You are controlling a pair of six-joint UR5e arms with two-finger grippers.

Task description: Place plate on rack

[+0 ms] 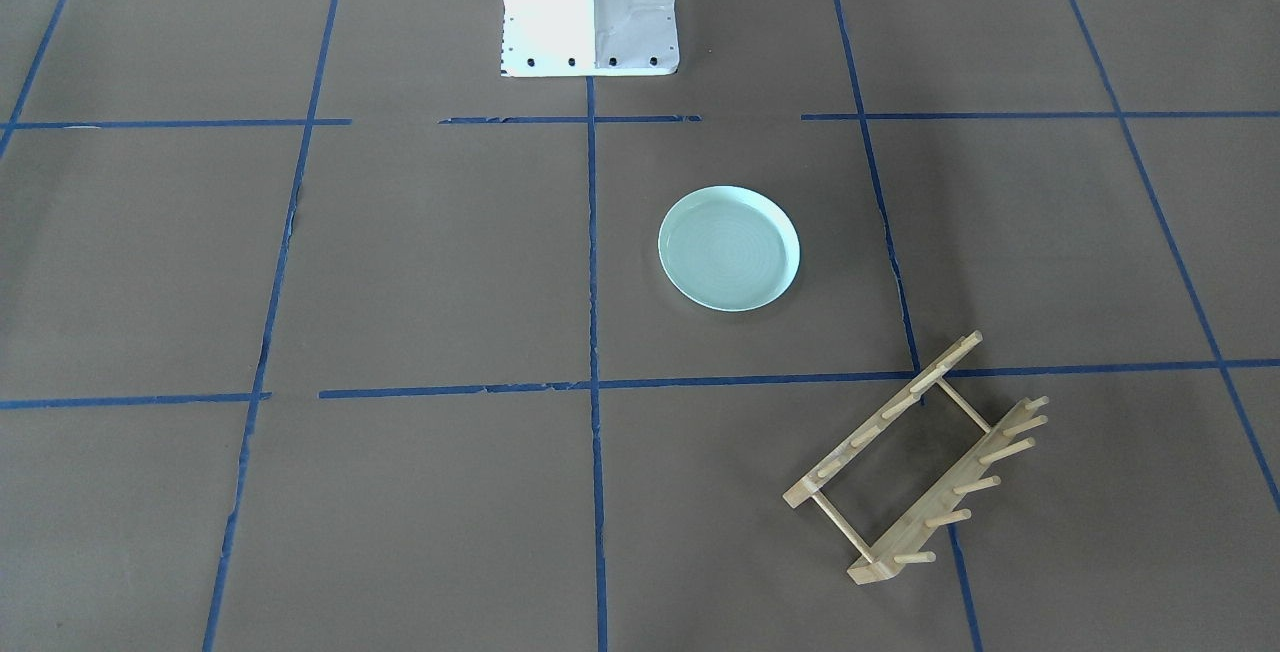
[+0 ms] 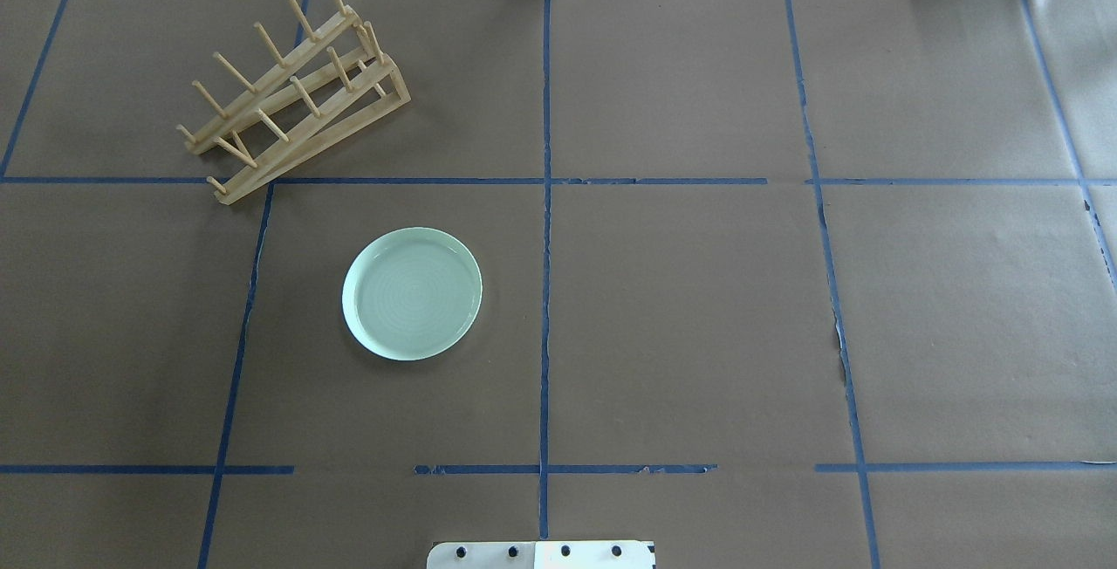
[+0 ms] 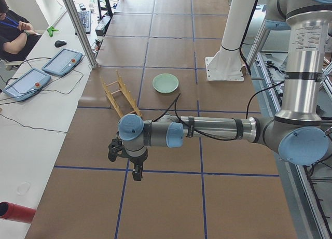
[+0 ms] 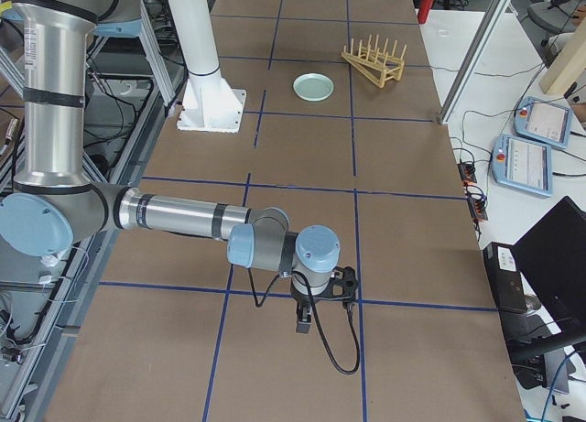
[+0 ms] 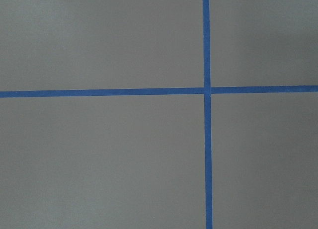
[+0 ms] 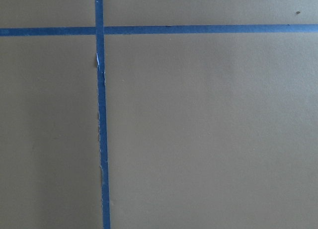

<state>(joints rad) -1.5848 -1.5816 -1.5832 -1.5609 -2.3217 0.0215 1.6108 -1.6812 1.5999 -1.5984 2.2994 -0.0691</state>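
Brown paper covers the table (image 1: 400, 262), which blue tape lines (image 1: 592, 282) divide into a grid.

Front-facing view: the plate (image 1: 729, 248) lies flat, face up, on the robot's left half of the table, forward of the white base mount (image 1: 588, 2). The bamboo rack (image 1: 915, 459) stands farther out and farther to the robot's left, well apart from the plate. It sits diagonal to the grid, pegs up, with nothing slotted in it.

Overhead view: same layout, with no arm in view.

Exterior left view: the left gripper (image 3: 136, 174) hangs pointing down over bare paper, well apart from plate and rack. Whether its jaws are apart or together cannot be told.

Exterior right view: the right gripper (image 4: 304, 323) hangs likewise at the opposite end of the table, and its jaw state cannot be told either.

Wrist views: paper and a tape crossing only.

Assessment: no step of the placement is done, and the approach to the plate is the step in hand. The left arm appears better placed. The next move calls for a grip on the low rim, then tilting the plate upright and aligning it with the diagonal peg rows
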